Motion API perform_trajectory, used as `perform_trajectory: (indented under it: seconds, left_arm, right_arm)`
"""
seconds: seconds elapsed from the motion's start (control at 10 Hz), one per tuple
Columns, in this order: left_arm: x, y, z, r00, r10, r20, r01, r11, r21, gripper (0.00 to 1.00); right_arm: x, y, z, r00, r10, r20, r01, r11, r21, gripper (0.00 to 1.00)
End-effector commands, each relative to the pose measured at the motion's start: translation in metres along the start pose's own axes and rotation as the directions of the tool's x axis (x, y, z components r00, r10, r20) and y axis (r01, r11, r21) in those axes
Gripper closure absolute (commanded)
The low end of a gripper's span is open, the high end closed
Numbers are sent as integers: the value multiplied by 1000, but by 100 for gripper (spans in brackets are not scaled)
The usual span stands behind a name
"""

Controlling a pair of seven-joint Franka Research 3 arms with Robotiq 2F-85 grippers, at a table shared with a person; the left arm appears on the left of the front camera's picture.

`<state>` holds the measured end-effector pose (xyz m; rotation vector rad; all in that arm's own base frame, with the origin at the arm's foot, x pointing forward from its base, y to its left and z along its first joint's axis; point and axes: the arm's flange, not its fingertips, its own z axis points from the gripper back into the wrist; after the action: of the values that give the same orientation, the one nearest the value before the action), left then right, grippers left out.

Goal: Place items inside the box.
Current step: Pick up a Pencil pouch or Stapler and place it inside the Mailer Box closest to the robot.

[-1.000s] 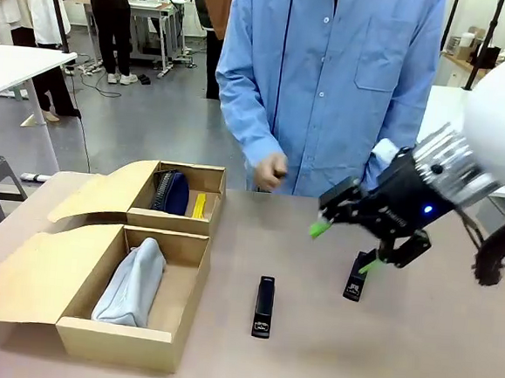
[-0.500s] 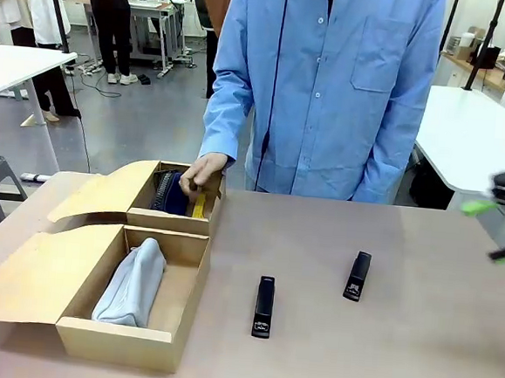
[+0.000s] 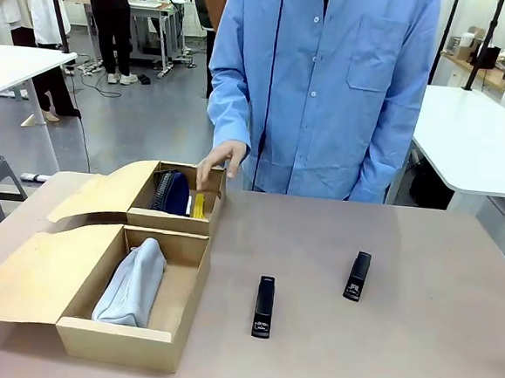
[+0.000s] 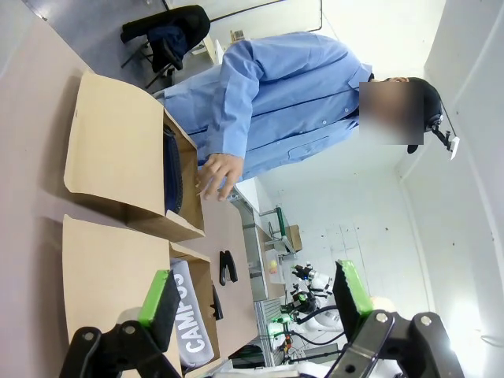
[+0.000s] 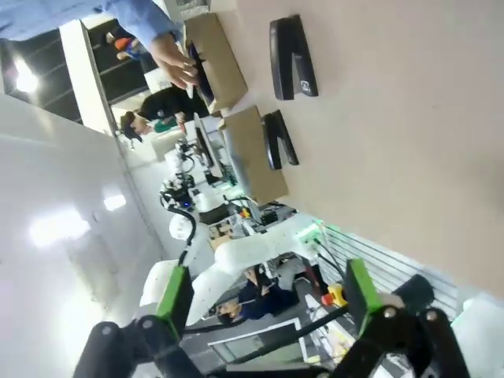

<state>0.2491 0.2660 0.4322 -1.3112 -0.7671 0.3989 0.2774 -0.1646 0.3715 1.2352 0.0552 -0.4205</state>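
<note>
Blue-sleeved hand (image 3: pixel 222 158) just above the back corner of the far box (image 3: pixel 180 223), fingers loose. Lifted a little since half a second ago, when at its rim. Left gripper (image 4: pixel 253 291) spread wide, gripping nothing. Same with the right gripper (image 5: pixel 266 290), pulled back from over the table (image 3: pixel 414 359) since a second ago. Inside the far box: navy pouch (image 3: pixel 173 193) and yellow knife (image 3: pixel 199 206). Inside the near box (image 3: pixel 126 344): grey pouch (image 3: pixel 131 283). Out on the table, well apart: black stapler (image 3: pixel 263 305) and second stapler (image 3: pixel 358 276).
</note>
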Motion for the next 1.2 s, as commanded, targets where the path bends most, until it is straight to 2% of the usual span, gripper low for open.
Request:
perform_trajectory:
  seconds: [0.0,1.1]
  left_arm:
    - [1,-1,-2,1000,-19,13,20,1000,-25,0]
    - [1,-1,-2,1000,-19,13,20,1000,-25,0]
  right_arm:
    - [-11,33,-5,999,51,-9,-52,997,-65,0]
    - [-8,31,-6,998,68,-3,-68,996,-65,0]
